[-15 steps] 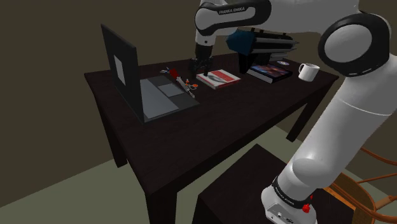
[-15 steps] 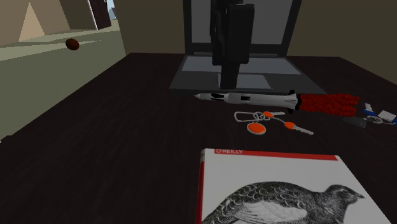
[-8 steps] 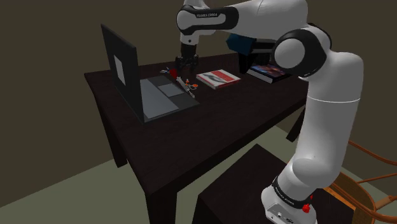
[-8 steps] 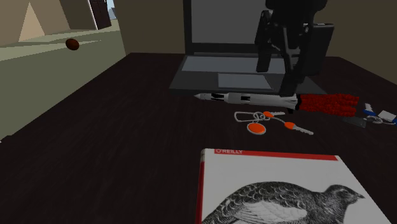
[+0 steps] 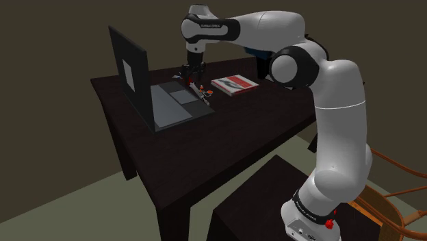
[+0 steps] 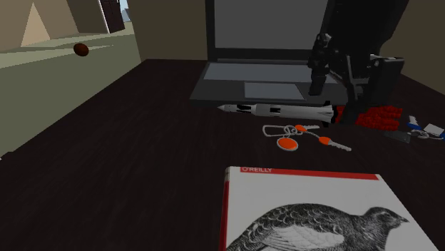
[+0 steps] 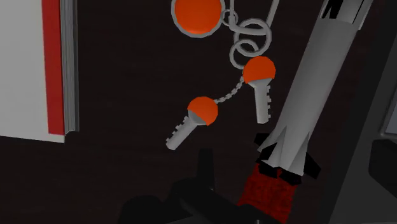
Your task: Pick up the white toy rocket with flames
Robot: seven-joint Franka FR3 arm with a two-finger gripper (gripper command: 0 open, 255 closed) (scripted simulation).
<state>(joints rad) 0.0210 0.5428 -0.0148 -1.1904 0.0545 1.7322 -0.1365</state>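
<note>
A dark table (image 5: 226,137) carries an open grey laptop (image 6: 251,80) toward its far side in the second exterior view. Just in front of the laptop a white toy rocket (image 6: 282,110) with red flames lies on its side. Beside it are 2 orange-headed keys (image 6: 307,135) on a ring, and nearer the camera a red-edged book (image 6: 314,214) with a bird on its cover.

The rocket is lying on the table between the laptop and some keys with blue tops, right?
No, the keys have orange tops, not blue; the wrist view shows it. The rocket does lie on the table between the laptop and those keys.
</note>
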